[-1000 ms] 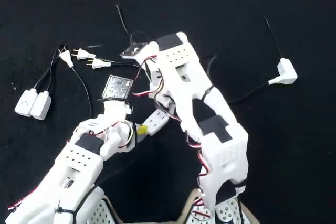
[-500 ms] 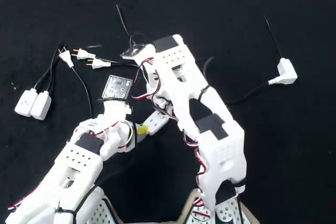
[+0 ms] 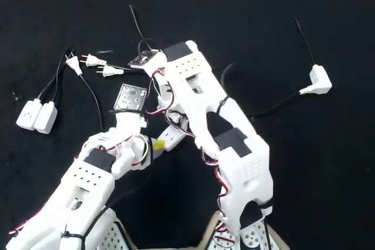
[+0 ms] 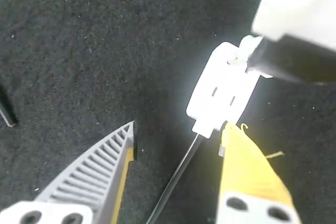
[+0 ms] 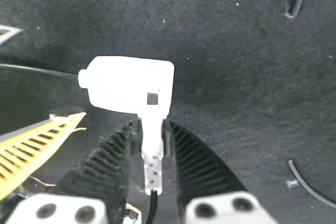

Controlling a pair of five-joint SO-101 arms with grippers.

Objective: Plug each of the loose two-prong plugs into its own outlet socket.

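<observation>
Plug (image 5: 128,90) sits clamped in right pincer (image 5: 151,128); socket (image 4: 220,90) lies just beyond open left pincer (image 4: 178,127).

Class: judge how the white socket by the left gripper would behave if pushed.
The socket looks small and plastic, so probably light and easily slid. It lies flat, so it should not roll. Its thin cord looks floppy and may swing it round.

White printed shells with perforated panels and black blocks are seen on the left arm (image 3: 88,185), lower left in the high view, and on the right arm (image 3: 234,150), at centre. Red, black and white wires are looped along the joints. The left claw (image 4: 178,126) is made of one grey ribbed finger and one yellow; the right claw (image 5: 152,124), of two black ribbed fingers.
</observation>
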